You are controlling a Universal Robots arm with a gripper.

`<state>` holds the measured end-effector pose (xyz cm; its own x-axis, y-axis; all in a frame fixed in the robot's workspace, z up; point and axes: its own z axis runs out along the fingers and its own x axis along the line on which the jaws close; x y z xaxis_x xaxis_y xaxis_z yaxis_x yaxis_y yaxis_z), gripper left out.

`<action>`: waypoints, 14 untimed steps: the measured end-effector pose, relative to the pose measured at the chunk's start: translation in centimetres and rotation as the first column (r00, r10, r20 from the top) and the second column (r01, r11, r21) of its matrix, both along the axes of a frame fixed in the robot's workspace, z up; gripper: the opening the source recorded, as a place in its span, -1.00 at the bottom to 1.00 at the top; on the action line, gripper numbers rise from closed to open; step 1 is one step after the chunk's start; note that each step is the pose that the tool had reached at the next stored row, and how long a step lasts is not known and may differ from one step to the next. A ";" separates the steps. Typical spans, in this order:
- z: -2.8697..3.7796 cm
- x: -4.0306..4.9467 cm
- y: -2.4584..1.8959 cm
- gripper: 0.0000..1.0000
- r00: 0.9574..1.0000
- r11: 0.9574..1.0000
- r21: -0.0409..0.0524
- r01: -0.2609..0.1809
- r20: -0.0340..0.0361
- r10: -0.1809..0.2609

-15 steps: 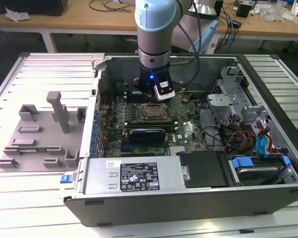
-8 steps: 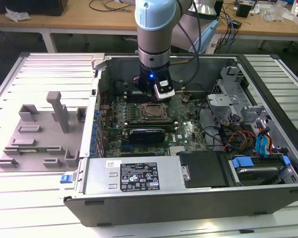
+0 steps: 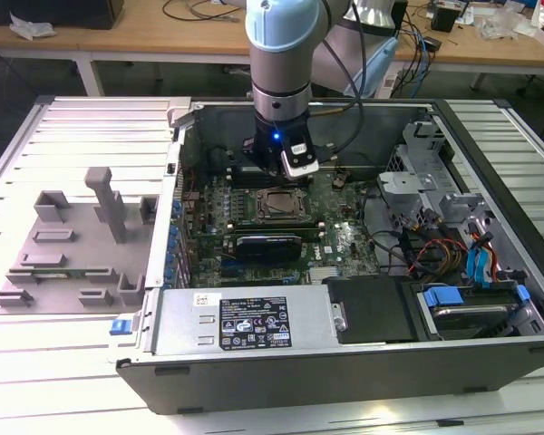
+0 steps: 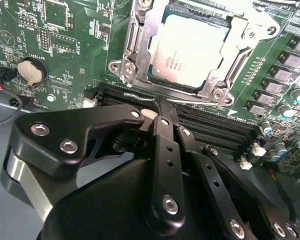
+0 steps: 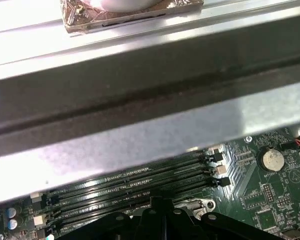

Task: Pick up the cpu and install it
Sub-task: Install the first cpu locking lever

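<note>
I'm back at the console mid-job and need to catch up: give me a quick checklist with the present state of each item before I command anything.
1. cpu in the socket: ok, it lies flat inside the metal frame in the second wrist view.
2. gripper free of load: ok, its fingers meet with nothing between them.
3. gripper apart from the cpu: ok, it sits over the memory slots beside the socket.
4. Socket frame latched over the cpu: cannot tell.
5. Arm inside the computer case: ok, above the motherboard in the exterior view.
6. Cables away from the socket: ok.
</note>
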<state>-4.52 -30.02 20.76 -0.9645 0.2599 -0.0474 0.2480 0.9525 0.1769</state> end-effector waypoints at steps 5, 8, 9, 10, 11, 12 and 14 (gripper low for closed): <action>-0.14 0.01 0.02 -0.79 1.000 1.000 -0.008 0.000 0.018 0.000; -0.14 0.01 0.02 -0.79 1.000 1.000 -0.008 0.000 0.018 0.000; -0.14 0.00 0.02 -0.79 1.000 1.000 -0.008 0.000 0.018 0.000; -0.14 0.01 0.02 -0.79 1.000 1.000 -0.008 0.000 0.018 0.000; -0.14 0.01 0.02 -0.79 1.000 1.000 -0.008 0.000 0.018 0.000; -0.13 0.01 0.02 -0.79 1.000 1.000 -0.008 0.000 0.018 0.000; -0.13 0.01 0.02 -0.79 1.000 1.000 -0.008 0.000 0.018 0.000</action>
